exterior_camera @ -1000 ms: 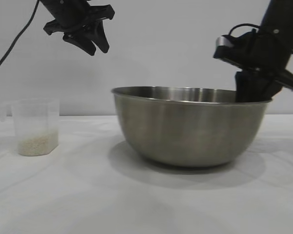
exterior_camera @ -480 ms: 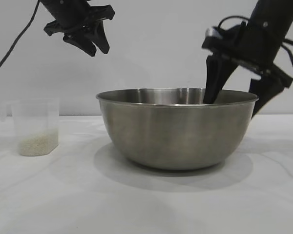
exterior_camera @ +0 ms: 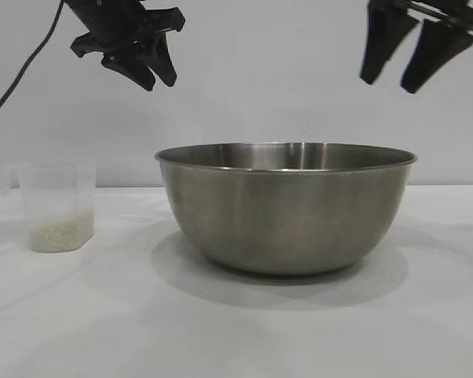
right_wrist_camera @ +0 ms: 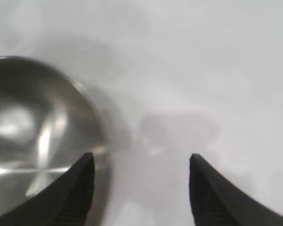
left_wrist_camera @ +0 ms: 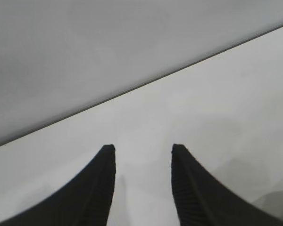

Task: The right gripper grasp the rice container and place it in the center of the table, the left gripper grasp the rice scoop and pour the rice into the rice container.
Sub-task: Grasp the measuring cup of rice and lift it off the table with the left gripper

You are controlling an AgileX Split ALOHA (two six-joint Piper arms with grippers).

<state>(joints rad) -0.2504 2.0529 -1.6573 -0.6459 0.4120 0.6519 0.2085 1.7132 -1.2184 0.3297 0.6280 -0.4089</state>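
Observation:
The rice container (exterior_camera: 285,206), a wide steel bowl, stands on the white table (exterior_camera: 102,315) near the middle; the right wrist view shows its rim and inside (right_wrist_camera: 33,136). High above the bowl's right rim hangs my right gripper (exterior_camera: 389,85), open and empty (right_wrist_camera: 138,157). The rice scoop (exterior_camera: 55,206), a clear plastic cup, stands at the table's left with rice (exterior_camera: 60,233) lying in its bottom. My left gripper (exterior_camera: 160,83) hangs high between cup and bowl, open and empty; its wrist view (left_wrist_camera: 142,149) shows only bare table and wall.
A black cable (exterior_camera: 20,75) runs down from the left arm at the far left. A plain pale wall (exterior_camera: 260,71) stands behind the table.
My right gripper opened off the bowl's right rim and rose well clear above it. The bowl slid a little left, then stayed put. Left gripper and cup have not moved.

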